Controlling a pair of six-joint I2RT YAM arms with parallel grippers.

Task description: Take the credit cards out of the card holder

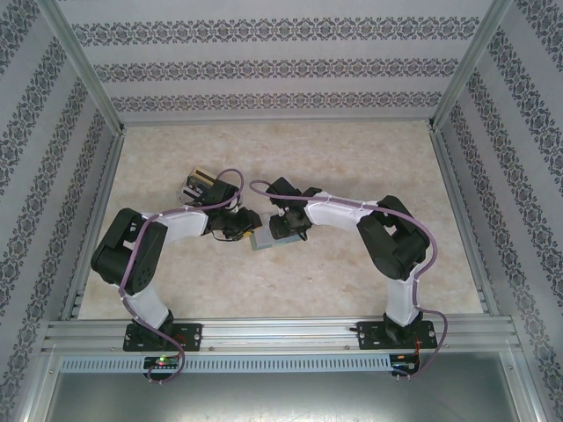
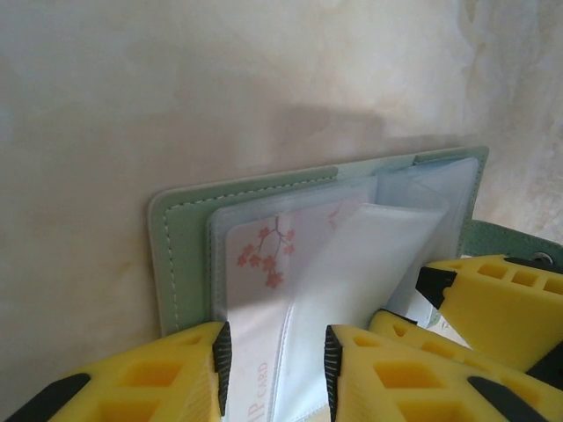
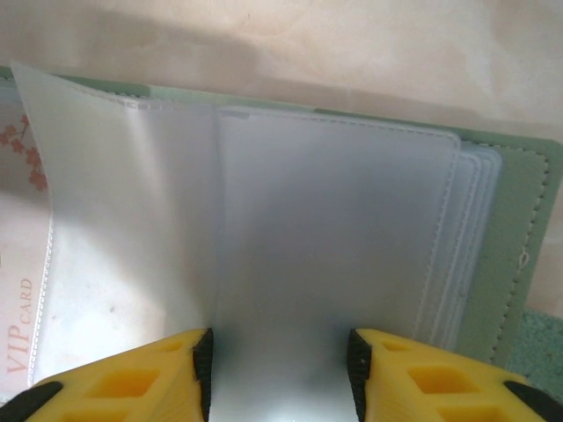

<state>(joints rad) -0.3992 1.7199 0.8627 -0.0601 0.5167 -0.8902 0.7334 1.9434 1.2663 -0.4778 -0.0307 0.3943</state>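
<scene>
Your left gripper (image 2: pixel 276 356) has its yellow jaws partly apart, straddling the near edge of a white credit card (image 2: pixel 264 255) printed with pink blossoms and the words "VIP CARD"; you cannot tell whether they actually pinch it. Your right gripper (image 3: pixel 280 369) stands likewise, jaws either side of a frosted plastic sleeve (image 3: pixel 334 229) that lifts off the page (grip or mere touch is unclear). Both work over the card holder (image 1: pixel 262 239), which lies open with its pale green cover down. The credit card sits inside a clear pocket on the left arm's side, with a stack of further sleeves opposite. The card holder rests mid-table on a mottled beige table (image 1: pixel 352 290). A small box (image 1: pixel 197 186) sits just behind the left arm. Patterned wallpaper (image 1: pixel 264 70) encloses three sides.
</scene>
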